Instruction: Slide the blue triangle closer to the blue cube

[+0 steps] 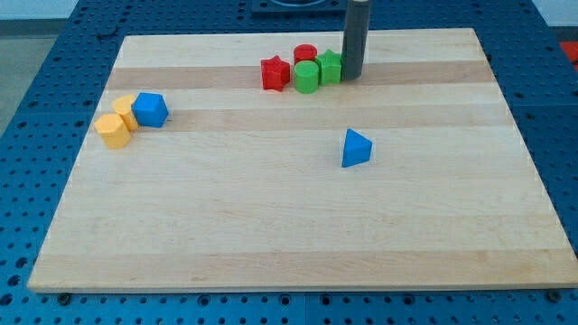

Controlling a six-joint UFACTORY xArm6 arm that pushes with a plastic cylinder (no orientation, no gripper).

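Observation:
The blue triangle (356,148) lies right of the board's middle. The blue cube (150,110) sits at the view's left, touching two yellow blocks (117,125). My tip (351,75) stands near the view's top, right beside the green block (330,66) at the right end of a cluster. It is well above the blue triangle and far right of the blue cube.
A cluster near the top centre holds a red star (275,73), a red cylinder (305,53), a green cylinder (307,77) and the green block. The wooden board (289,235) rests on a blue perforated table (36,72).

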